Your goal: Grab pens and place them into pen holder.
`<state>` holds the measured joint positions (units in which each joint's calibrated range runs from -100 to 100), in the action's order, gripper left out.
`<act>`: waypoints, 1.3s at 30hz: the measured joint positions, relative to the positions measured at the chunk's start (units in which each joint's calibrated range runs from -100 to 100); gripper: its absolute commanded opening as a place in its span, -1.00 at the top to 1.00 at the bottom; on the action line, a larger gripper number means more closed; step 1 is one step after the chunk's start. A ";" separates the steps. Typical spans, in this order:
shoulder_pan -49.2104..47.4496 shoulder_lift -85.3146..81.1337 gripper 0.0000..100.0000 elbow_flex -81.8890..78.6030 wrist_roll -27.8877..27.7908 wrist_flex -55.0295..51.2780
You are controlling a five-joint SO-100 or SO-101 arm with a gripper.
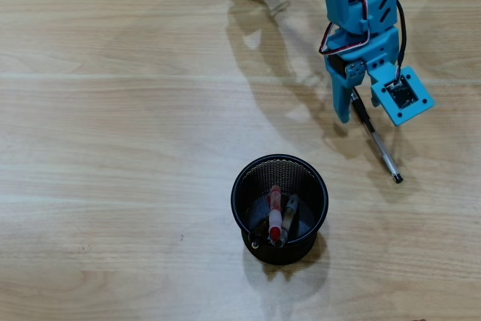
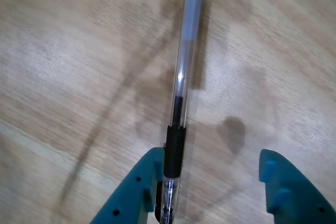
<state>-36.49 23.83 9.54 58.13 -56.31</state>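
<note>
Spanning the pen (image 2: 182,87), jaws gape over bare table (image 1: 113,110).

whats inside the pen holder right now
Inside the pen holder, the overhead view shows a red-clear pen and a grey-clear pen leaning together. A dark tip beside them may be another; the mesh wall hides the bottom.

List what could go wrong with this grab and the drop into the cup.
1. The gripper is open and the pen lies against one finger, not centred. Closing may push or roll it across the table instead of clamping it.
2. The grip point is near one end of the pen, so it may droop or slip when lifted.
3. The cup already holds pens leaning across it, which may block the new one.
</note>
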 measured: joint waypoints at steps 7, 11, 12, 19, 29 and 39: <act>-1.35 2.97 0.59 1.33 1.40 0.00; -1.80 5.85 0.59 3.99 1.40 0.00; -1.71 6.70 0.59 4.70 1.40 0.00; -2.98 9.84 0.59 6.66 3.84 0.00; -2.71 12.81 0.59 7.90 4.21 0.17; -2.62 15.10 0.93 9.85 6.39 0.52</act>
<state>-39.11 38.93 19.40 64.52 -55.80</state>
